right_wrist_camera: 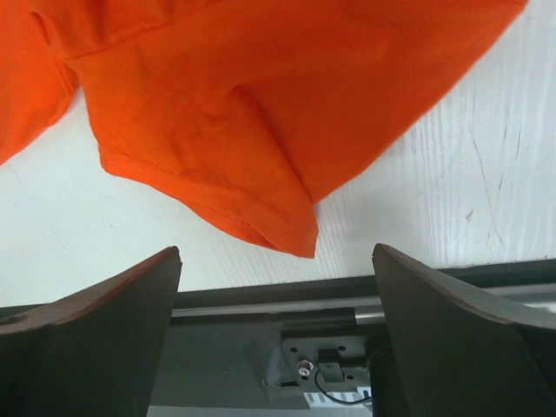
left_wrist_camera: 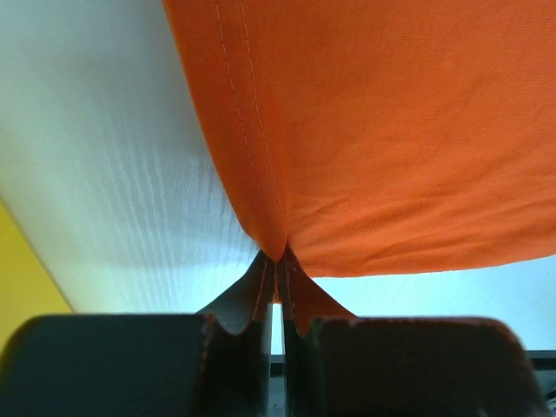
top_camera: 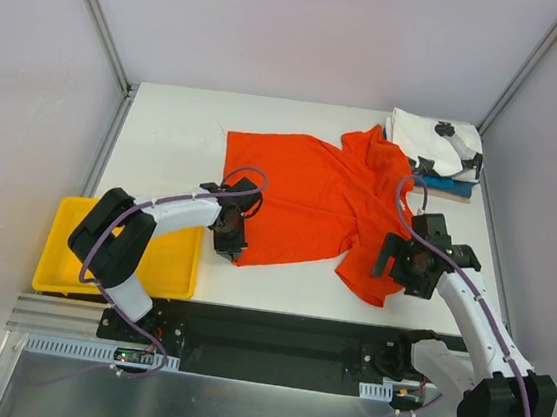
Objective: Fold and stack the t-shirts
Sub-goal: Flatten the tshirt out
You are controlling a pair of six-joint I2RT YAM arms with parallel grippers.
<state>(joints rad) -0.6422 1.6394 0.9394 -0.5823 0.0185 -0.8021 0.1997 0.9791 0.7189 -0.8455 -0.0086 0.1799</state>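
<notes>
The orange-red t-shirt (top_camera: 315,198) lies spread across the middle of the table. My left gripper (top_camera: 232,244) is shut on its near left corner; the left wrist view shows the hem (left_wrist_camera: 280,248) pinched between the closed fingers. My right gripper (top_camera: 404,273) is open and empty, hovering over the shirt's near right sleeve (right_wrist_camera: 261,208). The white t-shirt with black marks (top_camera: 437,141) lies folded on the teal-blue t-shirt (top_camera: 452,187) at the far right corner.
A yellow plastic tray (top_camera: 176,272) sits at the table's near left, under the left arm. The table's near edge and the black mounting rail (right_wrist_camera: 287,300) lie just below the right gripper. Grey walls enclose the table.
</notes>
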